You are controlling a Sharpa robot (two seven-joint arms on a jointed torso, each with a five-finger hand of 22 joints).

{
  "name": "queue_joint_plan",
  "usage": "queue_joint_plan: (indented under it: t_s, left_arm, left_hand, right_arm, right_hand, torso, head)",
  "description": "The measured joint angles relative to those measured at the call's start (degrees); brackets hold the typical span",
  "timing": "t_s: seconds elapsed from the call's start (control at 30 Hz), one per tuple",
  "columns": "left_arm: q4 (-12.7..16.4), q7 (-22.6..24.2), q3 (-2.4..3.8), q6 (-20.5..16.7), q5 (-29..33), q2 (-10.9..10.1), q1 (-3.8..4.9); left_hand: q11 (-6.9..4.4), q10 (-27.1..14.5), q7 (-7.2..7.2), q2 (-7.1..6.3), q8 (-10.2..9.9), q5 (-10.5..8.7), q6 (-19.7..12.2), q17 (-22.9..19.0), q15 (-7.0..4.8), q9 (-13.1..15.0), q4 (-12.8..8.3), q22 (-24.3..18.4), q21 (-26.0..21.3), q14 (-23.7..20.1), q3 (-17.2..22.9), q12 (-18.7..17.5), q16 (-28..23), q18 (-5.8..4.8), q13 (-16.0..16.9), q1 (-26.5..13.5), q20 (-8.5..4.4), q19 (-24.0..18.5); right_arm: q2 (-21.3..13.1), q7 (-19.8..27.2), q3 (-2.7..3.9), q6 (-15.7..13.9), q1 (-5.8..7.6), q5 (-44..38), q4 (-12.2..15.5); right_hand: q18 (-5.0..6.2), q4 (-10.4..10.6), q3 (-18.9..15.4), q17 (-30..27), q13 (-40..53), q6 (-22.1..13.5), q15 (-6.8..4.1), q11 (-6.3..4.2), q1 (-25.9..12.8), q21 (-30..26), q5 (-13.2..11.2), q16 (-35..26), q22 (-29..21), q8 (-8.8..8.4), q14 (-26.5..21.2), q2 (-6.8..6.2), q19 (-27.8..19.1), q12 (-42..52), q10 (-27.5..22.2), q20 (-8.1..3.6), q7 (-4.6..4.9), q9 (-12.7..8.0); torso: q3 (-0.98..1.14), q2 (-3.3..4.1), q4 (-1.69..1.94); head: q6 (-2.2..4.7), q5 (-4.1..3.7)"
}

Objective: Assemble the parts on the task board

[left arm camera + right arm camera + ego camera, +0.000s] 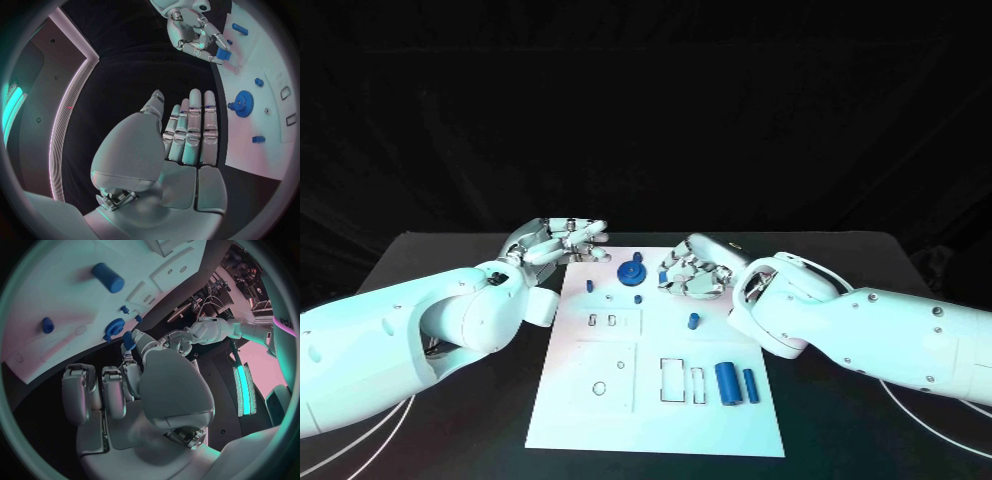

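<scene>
A: Where are the parts?
B: On the task board [589, 410]: a blue gear [630, 271] at its far end, two blue cylinders [728, 384] nearer.
A: The hands?
B: Right hand [687, 275] pinches a small blue part [222, 54]; left hand [560, 240] empty, fingers extended.

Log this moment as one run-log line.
left robot hand: open, beside task board | right robot hand: pinching small blue part over board | blue gear: seated on board

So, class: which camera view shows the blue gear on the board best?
The left wrist view: the gear sits unobstructed on the board, its toothed rim clear. The head view shows it small, between the two hands. The right wrist view shows it near the right hand, teeth less distinct.
</scene>
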Motion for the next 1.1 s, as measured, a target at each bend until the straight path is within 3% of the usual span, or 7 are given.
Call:
queue_joint_plan:
  t_s: [0.2, 0.4, 0.63, 1.1]
  left_arm:
    - [-0.3, 0.0, 0.00, 0.0, 0.0, 0.2, 0.00]
    - [-0.7, 0.0, -0.01, 0.0, 0.0, 0.5, 0.00]
    - [-0.7, 0.0, -0.01, 0.0, 0.0, 0.7, 0.00]
    - [-0.7, 0.0, -0.01, 0.0, 0.0, 0.9, 0.01]
  left_hand:
    - [0.00, 0.0, 0.00, 0.00, 0.0, 0.00, 0.0, 0.0, 0.00, 0.0, 0.0, 0.0, 0.0, 0.0, 0.0, 0.0, 0.0, 0.00, 0.0, 0.0, 0.00, 0.0]
    - [0.00, 0.0, 0.00, 0.26, 0.0, 0.00, 0.0, 0.1, 0.19, 0.0, -0.2, -0.1, 0.0, -0.2, -0.2, 0.0, 0.0, 0.00, 0.0, -0.3, 0.00, 0.0]
    - [0.00, 0.0, 0.00, 0.24, 0.0, 0.00, 0.0, 0.1, 0.19, 0.0, -0.2, -0.1, 0.0, -0.2, -0.2, 0.0, 0.0, 0.01, 0.0, -0.2, 0.00, 0.0]
    - [0.00, 0.0, 0.00, 0.23, 0.0, 0.00, 0.0, 0.1, -0.02, 0.0, -0.2, -0.1, 0.0, -0.4, -0.2, 0.0, 0.0, 0.00, 0.0, -0.2, 0.00, 0.0]
  right_arm:
    - [3.6, -2.9, -0.41, 0.6, -0.62, -3.7, 0.0]
    - [6.4, -5.5, -0.86, 2.0, -1.59, -7.4, -0.8]
    - [8.8, -7.5, -1.11, 3.3, -3.23, -10.2, -1.8]
    - [11.4, -9.3, -1.21, 4.2, -4.38, -13.1, -4.4]
  right_hand:
    - [0.00, 0.0, 0.0, 0.0, 0.0, 0.0, 0.00, 0.00, -0.3, 0.0, 0.0, 0.0, 0.0, -0.04, 0.0, 0.21, 0.0, 0.0, 0.0, 0.00, 0.02, 0.0]
    - [0.00, 0.2, 0.2, 0.0, 0.0, 0.0, 0.00, 0.00, -0.6, 0.0, 0.0, 0.0, 0.0, -0.11, 0.0, 0.14, 0.0, 0.0, 0.0, 0.00, 0.03, 0.0]
    - [0.00, 0.2, 0.2, 0.0, 0.0, -0.1, 0.01, 0.00, -1.1, 0.0, 0.0, 0.0, 0.0, -0.12, 0.0, -0.01, -0.2, 0.0, 0.0, -0.22, 0.08, 0.1]
    - [0.00, 0.3, 0.0, 0.0, 0.0, -0.2, 0.01, 0.00, -1.4, 0.0, 0.0, 0.0, 0.0, 0.07, 0.0, -0.23, -0.2, 0.0, 0.0, -0.21, 0.18, 0.1]
  torso:
    - [-0.19, -0.15, 0.24]
    - [-0.20, -0.18, 0.32]
    - [-0.19, -0.12, 0.29]
    - [-0.11, -0.10, 0.23]
  head:
    - [-0.61, 0.53]
    - [-1.15, 1.13]
    - [-1.26, 1.43]
    - [-1.79, 1.90]
